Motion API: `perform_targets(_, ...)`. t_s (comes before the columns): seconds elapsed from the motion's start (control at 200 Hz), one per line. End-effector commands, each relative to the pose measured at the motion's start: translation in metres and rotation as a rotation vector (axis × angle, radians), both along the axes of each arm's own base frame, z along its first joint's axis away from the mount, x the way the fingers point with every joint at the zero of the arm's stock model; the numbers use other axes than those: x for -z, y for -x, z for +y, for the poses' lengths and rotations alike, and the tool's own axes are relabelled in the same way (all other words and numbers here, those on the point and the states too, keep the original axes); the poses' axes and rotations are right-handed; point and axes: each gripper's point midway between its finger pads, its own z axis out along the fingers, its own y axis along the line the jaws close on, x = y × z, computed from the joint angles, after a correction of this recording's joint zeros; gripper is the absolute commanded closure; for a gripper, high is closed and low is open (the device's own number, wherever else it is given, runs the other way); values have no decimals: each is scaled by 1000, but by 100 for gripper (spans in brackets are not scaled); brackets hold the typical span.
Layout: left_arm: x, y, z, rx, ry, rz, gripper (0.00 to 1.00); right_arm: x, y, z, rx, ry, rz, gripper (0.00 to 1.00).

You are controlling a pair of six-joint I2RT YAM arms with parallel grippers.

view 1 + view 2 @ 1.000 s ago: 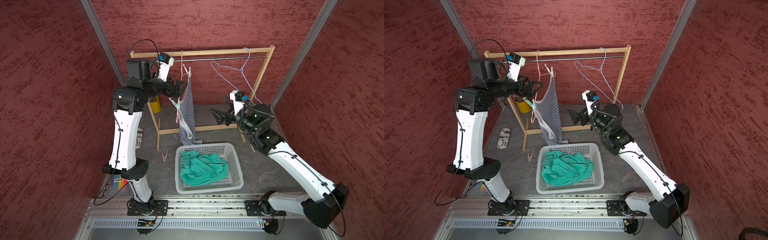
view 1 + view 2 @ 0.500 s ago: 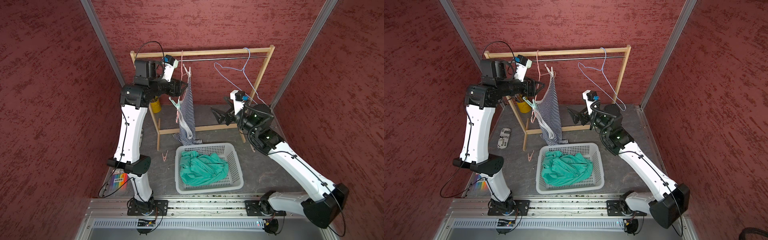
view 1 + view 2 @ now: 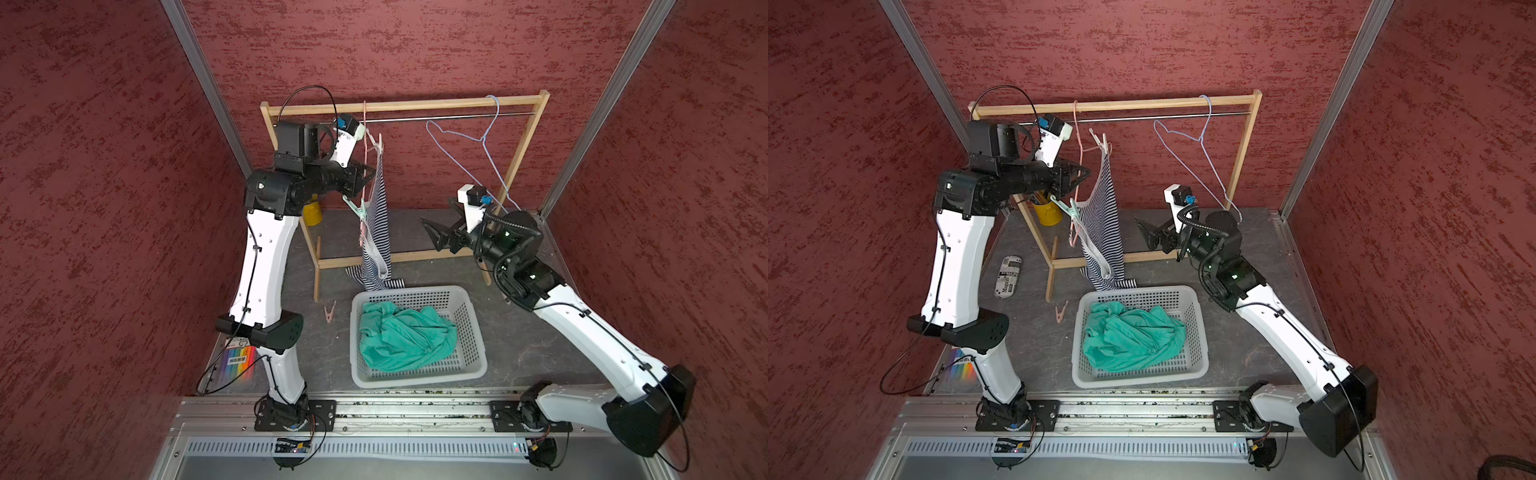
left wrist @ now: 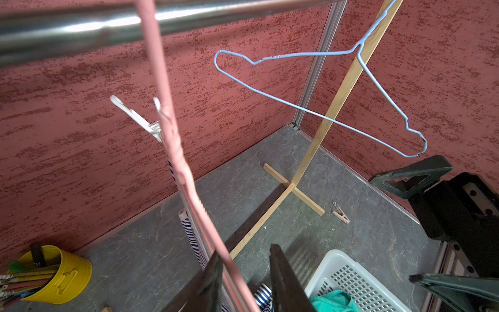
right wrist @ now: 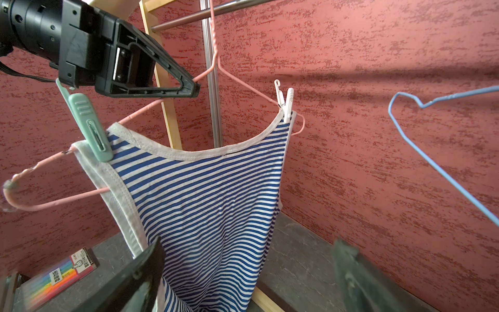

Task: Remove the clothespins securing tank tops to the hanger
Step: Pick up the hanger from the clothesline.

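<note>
The navy-and-white striped tank top (image 5: 210,189) hangs from a pink wire hanger (image 5: 243,83) on the rack. A mint clothespin (image 5: 90,127) holds one strap and a white clothespin (image 5: 285,100) holds the other. My left gripper (image 4: 246,250) is up at the hanger above the mint pin. Its jaws are narrowed but still open around the pink wire, which touches one finger (image 4: 213,270). My right gripper (image 5: 249,244) stands wide open, facing the striped top without touching it. The teal tank top (image 3: 403,336) lies in the basket. A pink clothespin (image 3: 329,311) lies on the floor.
An empty blue wire hanger (image 3: 469,137) hangs on the wooden rack (image 3: 523,153). The white basket (image 3: 415,291) sits in front of the rack. Behind the rack's left post is a yellow cup (image 3: 1047,214). Another pink clothespin (image 4: 340,213) lies by the rack's foot.
My left arm has moved in toward the pink hanger, and its jaws have narrowed around the wire. The right arm has stayed still and open.
</note>
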Motion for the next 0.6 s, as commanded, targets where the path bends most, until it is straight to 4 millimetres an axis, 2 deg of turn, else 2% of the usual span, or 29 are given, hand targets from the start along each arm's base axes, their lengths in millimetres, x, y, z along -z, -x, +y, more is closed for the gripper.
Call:
perform_targets(0.0,4,-1,1,-14,-15,10,74,-5,5,-5,20,-3,-17,1)
perform_targets(0.19,12,-1,2,-21,-23,38,88,-2,5,-6,23,2,-14,1)
perform_targets(0.316,11,-2,5,-36,-37,30,92,-1,5,-6,25,5,-12,1)
perform_targets(0.436,-5,-2,9,-60,-20,-23,95,0,4,-6,25,5,-12,1)
perform_targets(0.496,-18,0,10,-71,5,-64,100,1,3,-5,25,7,-11,1)
perform_targets(0.596,-42,2,11,-79,49,-147,100,3,3,-5,26,7,-9,1)
